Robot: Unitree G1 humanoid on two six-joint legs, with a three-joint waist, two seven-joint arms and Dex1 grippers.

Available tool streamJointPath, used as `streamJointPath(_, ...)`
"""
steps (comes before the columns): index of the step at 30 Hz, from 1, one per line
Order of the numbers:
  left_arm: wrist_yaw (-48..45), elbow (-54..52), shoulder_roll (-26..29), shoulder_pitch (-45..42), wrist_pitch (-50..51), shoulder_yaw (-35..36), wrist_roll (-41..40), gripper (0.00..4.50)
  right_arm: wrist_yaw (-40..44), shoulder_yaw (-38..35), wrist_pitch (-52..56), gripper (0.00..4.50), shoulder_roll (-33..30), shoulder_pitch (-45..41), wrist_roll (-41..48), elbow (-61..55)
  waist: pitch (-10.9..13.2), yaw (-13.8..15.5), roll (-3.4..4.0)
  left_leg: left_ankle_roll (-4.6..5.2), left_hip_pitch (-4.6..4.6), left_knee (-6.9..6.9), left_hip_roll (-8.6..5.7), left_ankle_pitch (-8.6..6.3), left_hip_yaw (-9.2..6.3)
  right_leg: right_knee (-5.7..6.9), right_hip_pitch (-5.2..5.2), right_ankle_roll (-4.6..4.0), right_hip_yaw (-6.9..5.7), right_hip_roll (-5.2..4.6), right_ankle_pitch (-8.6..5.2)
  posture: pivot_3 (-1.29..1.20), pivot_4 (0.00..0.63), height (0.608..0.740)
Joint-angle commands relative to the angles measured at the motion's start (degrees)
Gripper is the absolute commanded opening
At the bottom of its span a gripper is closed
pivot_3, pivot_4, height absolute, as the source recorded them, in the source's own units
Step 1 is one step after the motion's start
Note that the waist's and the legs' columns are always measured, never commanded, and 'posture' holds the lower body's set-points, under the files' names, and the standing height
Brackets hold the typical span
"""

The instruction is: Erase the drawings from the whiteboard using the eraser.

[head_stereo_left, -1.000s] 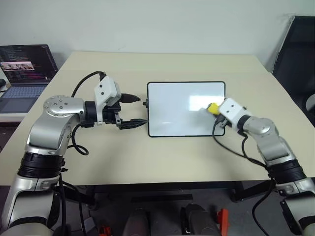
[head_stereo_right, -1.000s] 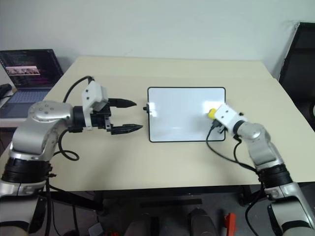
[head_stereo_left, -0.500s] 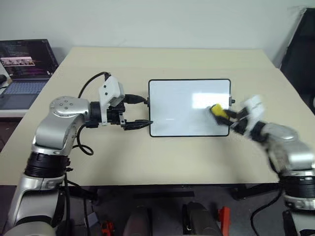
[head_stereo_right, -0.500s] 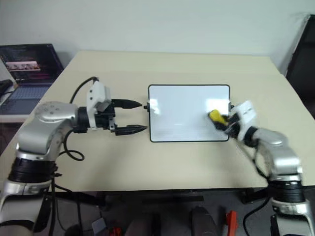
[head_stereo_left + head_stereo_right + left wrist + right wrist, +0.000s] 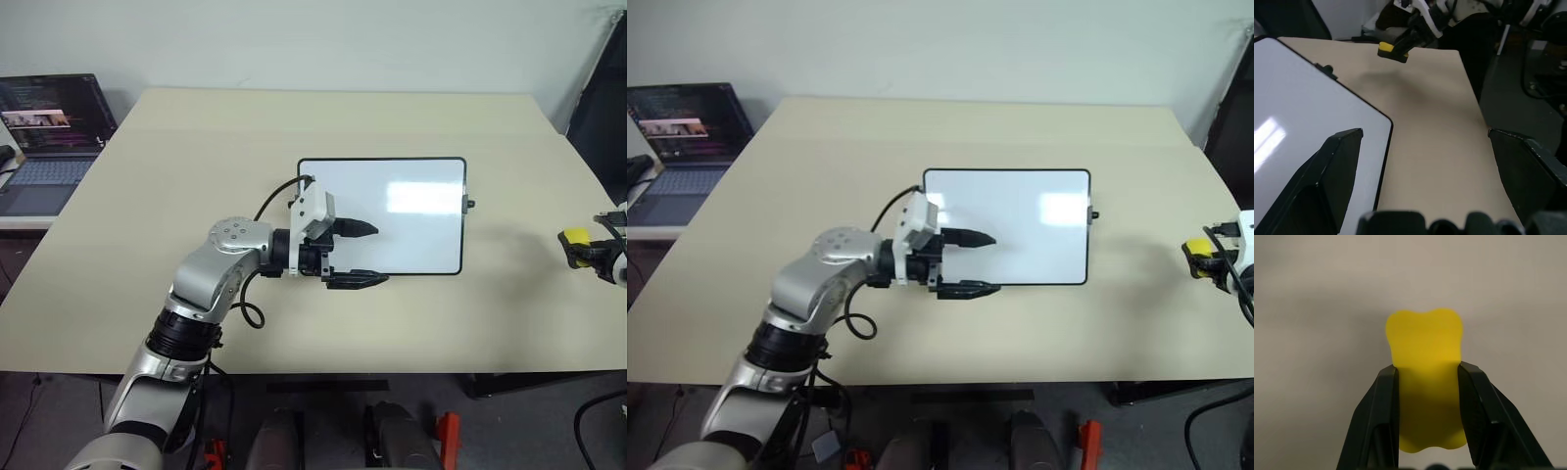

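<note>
Off the whiteboard [image 5: 411, 211] now, right gripper [image 5: 580, 245] carried eraser [image 5: 574, 237] aside.

In front of me stretches a beige table [image 5: 196, 157]. Off its far left corner an open laptop [image 5: 47, 127] sits on a separate surface, its dark screen lit with lines of text.

Head stereo downward; wrist cameras close
</note>
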Motion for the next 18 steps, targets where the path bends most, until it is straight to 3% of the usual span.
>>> streamJointPath(1,0.26,-2.64,0.1,-1.25,0.18,0.68,-0.84,4.5,2.78,2.16,-4.98,1.3,-1.32,-3.58,-1.89,5.13,-0.01,-0.41,0.02,0.0,0.07,0.0,0.0,0.0,0.0,0.04,0.03,0.0,0.01,0.02,-0.01,0.0,0.15,0.74)
streamJointPath(9,0.82,-4.91,1.36,0.44,1.57,1.5,-1.42,4.5,8.55,5.56,-8.84,1.3,-1.87,-6.37,-3.48,11.81,-0.02,-0.34,0.04,-0.01,0.13,0.03,-0.01,0.01,0.06,0.01,0.15,0.02,0.06,-0.02,-0.01,0.0,0.15,0.74)
streamJointPath(18,1.34,-5.17,2.01,0.49,1.84,1.58,-1.67,4.5,8.88,5.72,-6.72,1.3,-1.06,-8.03,-4.2,13.59,-0.02,-0.26,0.05,-0.02,0.14,0.05,-0.01,0.01,0.05,0.04,0.15,0.02,0.06,-0.02,-0.01,0.0,0.15,0.74)
